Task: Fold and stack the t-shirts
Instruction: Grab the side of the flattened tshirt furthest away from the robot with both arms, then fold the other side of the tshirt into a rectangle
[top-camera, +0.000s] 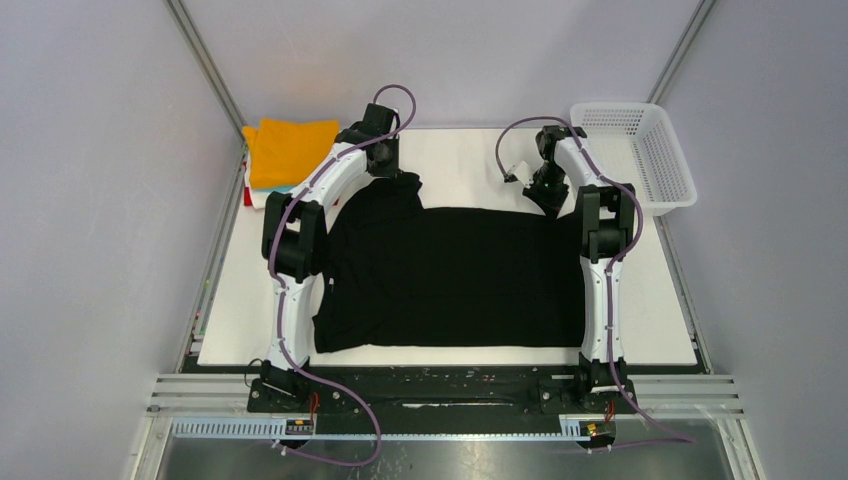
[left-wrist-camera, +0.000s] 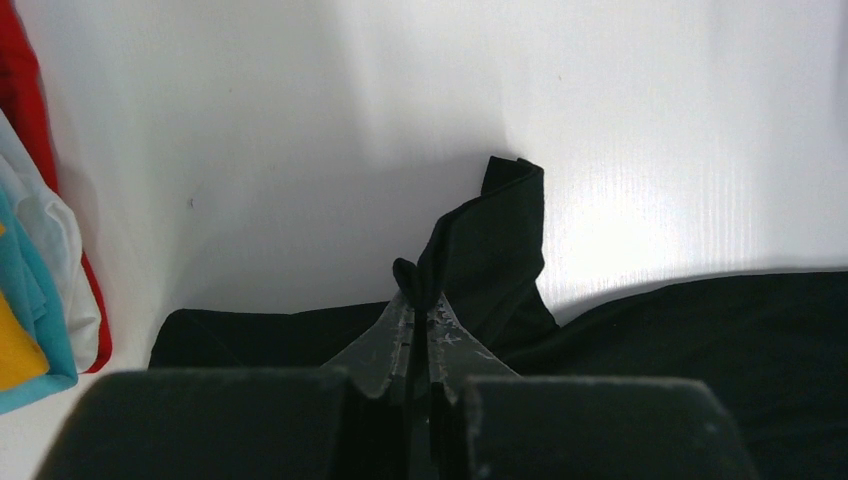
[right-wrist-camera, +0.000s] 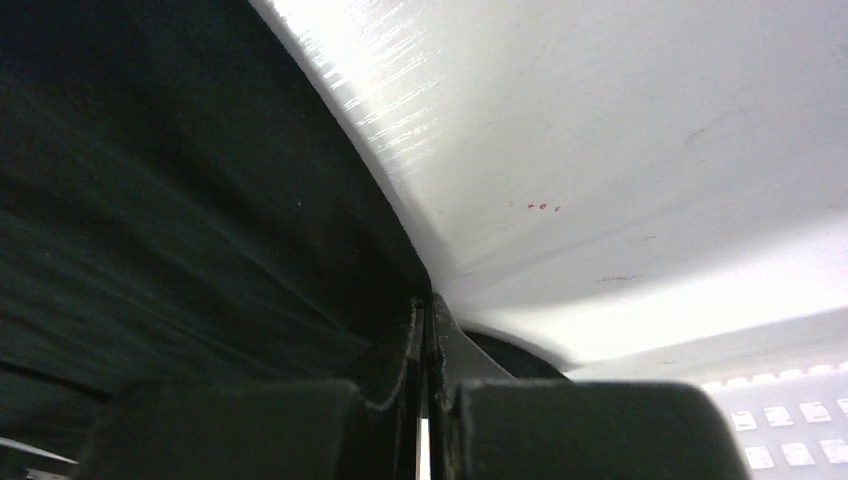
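Observation:
The large black t-shirt (top-camera: 450, 275) lies spread across the white table (top-camera: 660, 330). My left gripper (top-camera: 385, 165) is at its far left corner, shut on a pinch of the black cloth (left-wrist-camera: 490, 240) that stands lifted above the fingertips (left-wrist-camera: 418, 295). My right gripper (top-camera: 545, 195) is low at the shirt's far right edge. Its jaws (right-wrist-camera: 428, 305) are shut, with the edge of the black t-shirt (right-wrist-camera: 180, 220) running into the tips. Folded t-shirts are stacked at the far left: orange (top-camera: 290, 148) on top, with teal (left-wrist-camera: 30, 300), white (left-wrist-camera: 50, 230) and red (left-wrist-camera: 15, 90) under it.
A white mesh basket (top-camera: 640, 150) stands at the far right corner of the table, and its wall (right-wrist-camera: 790, 420) shows close beside my right gripper. Grey walls and metal rails enclose the table.

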